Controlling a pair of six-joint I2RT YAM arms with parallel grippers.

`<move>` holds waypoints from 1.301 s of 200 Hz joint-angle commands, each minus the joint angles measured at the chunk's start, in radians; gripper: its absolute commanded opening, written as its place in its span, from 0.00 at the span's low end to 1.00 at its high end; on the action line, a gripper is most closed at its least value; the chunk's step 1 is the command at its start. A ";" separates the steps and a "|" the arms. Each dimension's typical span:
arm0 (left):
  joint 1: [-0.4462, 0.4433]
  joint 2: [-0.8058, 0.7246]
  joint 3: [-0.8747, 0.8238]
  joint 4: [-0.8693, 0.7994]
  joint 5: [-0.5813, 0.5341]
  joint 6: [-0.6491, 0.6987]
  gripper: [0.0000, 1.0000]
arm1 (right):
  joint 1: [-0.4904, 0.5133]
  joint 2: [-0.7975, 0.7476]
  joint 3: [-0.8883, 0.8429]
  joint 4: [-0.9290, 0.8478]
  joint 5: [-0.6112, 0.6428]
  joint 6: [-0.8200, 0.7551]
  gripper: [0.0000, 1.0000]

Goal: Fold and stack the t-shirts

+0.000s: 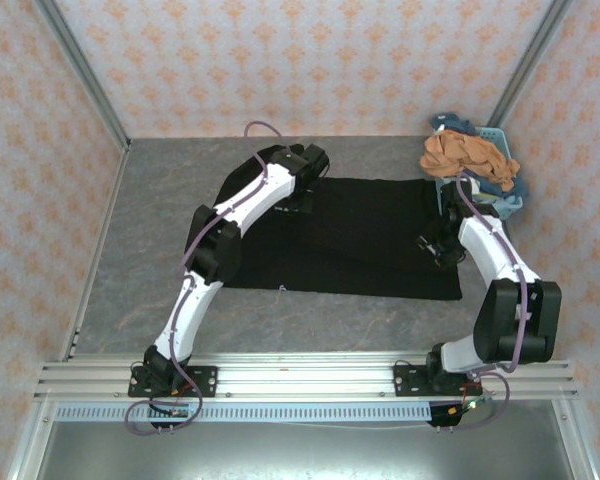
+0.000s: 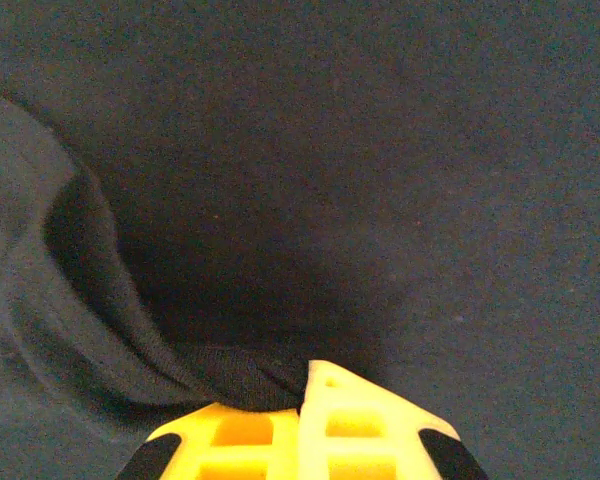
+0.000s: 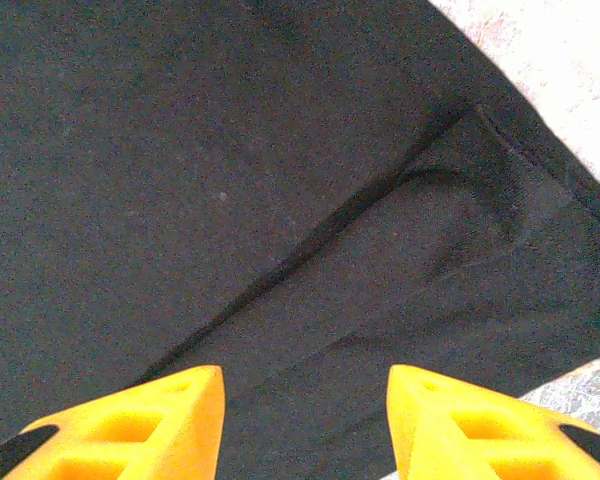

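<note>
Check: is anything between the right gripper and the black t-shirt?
Nothing visible. The right gripper is open right over the black t-shirt near its right edge, with bare cloth below its jaws. The basket of other tees stands beyond it, at the far right corner.

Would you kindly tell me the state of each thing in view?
black t-shirt, spread on table
left gripper, jaws shut on black t-shirt fold
right gripper, jaws open above black t-shirt
orange t-shirt, crumpled atop basket
blue t-shirt, crumpled in basket
</note>
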 commanded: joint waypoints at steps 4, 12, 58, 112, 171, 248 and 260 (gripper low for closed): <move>-0.005 0.008 0.055 0.021 -0.082 0.059 0.00 | 0.000 -0.006 -0.030 -0.014 -0.028 0.045 0.48; -0.005 0.021 0.078 0.018 -0.090 0.058 0.00 | 0.001 -0.010 -0.055 0.002 -0.054 0.072 0.48; -0.005 0.061 0.110 -0.005 -0.116 0.034 0.23 | 0.000 -0.010 -0.177 0.159 -0.185 0.246 0.63; -0.013 -0.102 -0.039 0.015 -0.084 -0.077 0.61 | -0.006 0.071 -0.167 0.218 -0.165 0.301 0.70; -0.067 -0.367 -0.455 0.192 0.169 -0.179 0.55 | -0.041 0.170 -0.093 0.228 -0.146 0.291 0.68; -0.086 -0.471 -0.647 0.246 0.158 -0.210 0.52 | -0.071 0.274 0.038 0.197 -0.111 0.280 0.64; -0.086 -0.475 -0.646 0.242 0.154 -0.211 0.52 | -0.078 0.295 0.058 0.201 -0.105 0.274 0.63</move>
